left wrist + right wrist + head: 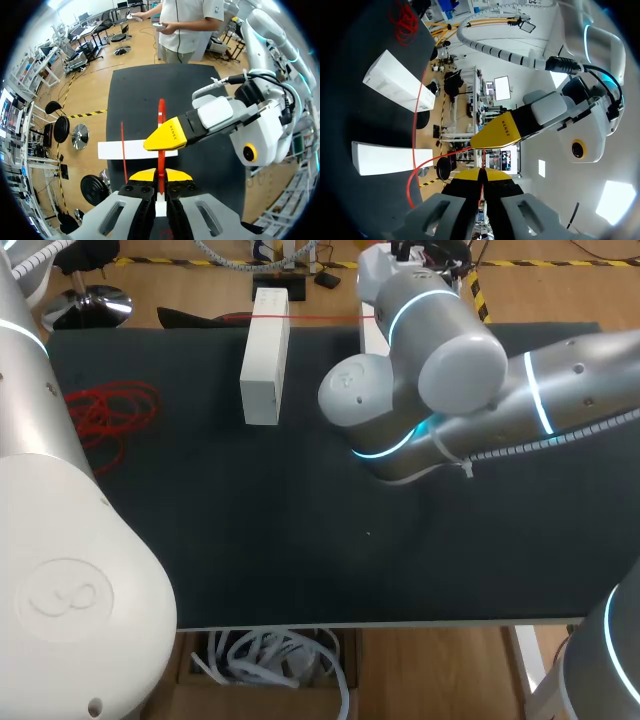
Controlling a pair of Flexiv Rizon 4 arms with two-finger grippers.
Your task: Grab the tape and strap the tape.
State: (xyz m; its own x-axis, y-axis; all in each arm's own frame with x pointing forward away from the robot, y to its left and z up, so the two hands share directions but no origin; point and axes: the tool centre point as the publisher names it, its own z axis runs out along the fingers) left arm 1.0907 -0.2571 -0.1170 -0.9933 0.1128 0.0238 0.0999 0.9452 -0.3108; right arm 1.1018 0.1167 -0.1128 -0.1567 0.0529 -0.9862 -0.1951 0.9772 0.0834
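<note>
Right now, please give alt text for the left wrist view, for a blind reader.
The left gripper is shut on a red tape that runs ahead over the black table; the right gripper pinches it just ahead, near a white box.

Right gripper (481, 173) jaws closed on thin red tape (414, 135), left gripper (487, 137) just ahead, two white boxes (397, 82) on black table (350, 115).

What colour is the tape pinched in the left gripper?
Red. The tape shows best in the left wrist view, running out from between the left gripper fingers.
</note>
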